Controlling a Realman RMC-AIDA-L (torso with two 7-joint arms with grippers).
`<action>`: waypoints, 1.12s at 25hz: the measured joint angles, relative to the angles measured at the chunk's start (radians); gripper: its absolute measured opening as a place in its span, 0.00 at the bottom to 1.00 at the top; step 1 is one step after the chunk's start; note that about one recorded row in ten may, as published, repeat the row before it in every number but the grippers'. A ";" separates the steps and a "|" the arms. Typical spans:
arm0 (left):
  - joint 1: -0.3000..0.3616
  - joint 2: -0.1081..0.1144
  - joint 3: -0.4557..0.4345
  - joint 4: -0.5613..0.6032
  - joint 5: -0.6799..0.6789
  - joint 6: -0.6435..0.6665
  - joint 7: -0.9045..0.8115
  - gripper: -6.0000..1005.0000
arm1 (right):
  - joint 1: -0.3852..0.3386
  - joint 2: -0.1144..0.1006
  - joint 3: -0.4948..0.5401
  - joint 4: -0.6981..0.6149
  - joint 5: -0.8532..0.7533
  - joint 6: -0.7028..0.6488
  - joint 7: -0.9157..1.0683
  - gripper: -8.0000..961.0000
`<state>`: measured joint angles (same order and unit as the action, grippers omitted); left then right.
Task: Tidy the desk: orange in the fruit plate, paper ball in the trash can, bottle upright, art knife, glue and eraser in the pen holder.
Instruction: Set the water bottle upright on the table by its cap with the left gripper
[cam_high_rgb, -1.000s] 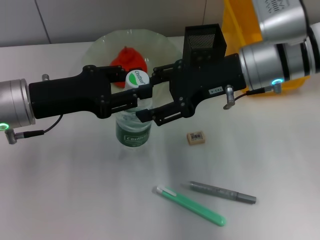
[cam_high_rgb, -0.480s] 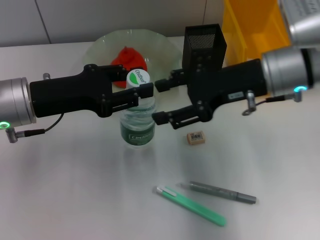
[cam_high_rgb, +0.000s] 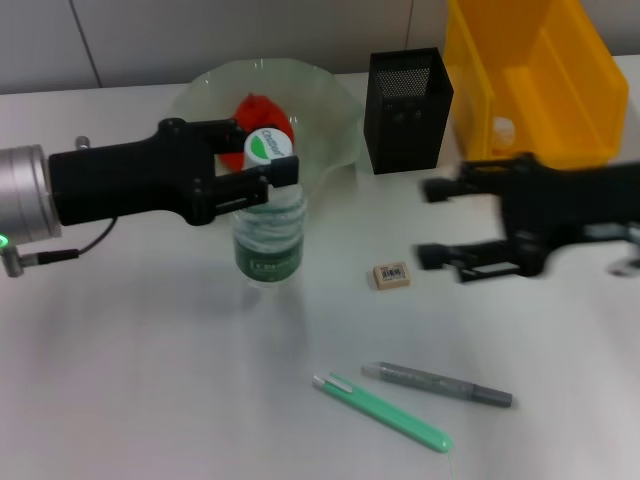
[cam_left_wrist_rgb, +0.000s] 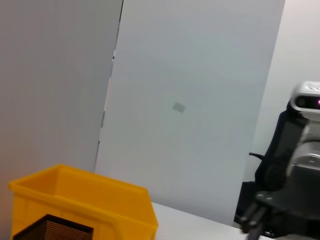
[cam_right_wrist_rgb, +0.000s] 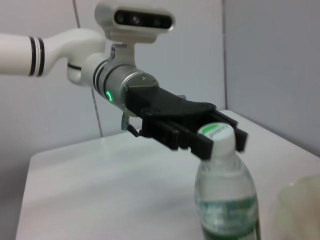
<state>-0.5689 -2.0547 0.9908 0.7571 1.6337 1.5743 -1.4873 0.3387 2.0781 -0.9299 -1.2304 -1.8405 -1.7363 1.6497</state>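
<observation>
Left gripper: clenching the neck of the water bottle, which is standing upright before the fruit plate.
Right gripper: hovering released, just beside the eraser.
Pen holder: standing behind the eraser.

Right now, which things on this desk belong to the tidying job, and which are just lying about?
Job items: bottle, upright at the left gripper; orange in the fruit plate; eraser; pen holder; green art knife; yellow bin.

Lying about: grey marker.
</observation>
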 joint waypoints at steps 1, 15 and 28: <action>0.000 0.000 0.000 0.000 0.000 0.000 0.000 0.48 | -0.023 0.000 0.035 -0.009 0.006 -0.030 0.000 0.80; 0.025 0.056 -0.110 0.085 0.001 -0.046 -0.093 0.48 | -0.125 -0.009 0.405 0.033 -0.040 -0.310 -0.037 0.80; 0.049 0.039 -0.119 0.087 0.074 -0.152 -0.116 0.48 | -0.099 -0.012 0.396 0.097 -0.061 -0.303 -0.048 0.80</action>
<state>-0.5200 -2.0152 0.8722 0.8438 1.7075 1.4222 -1.6030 0.2393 2.0662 -0.5337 -1.1334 -1.9016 -2.0395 1.6021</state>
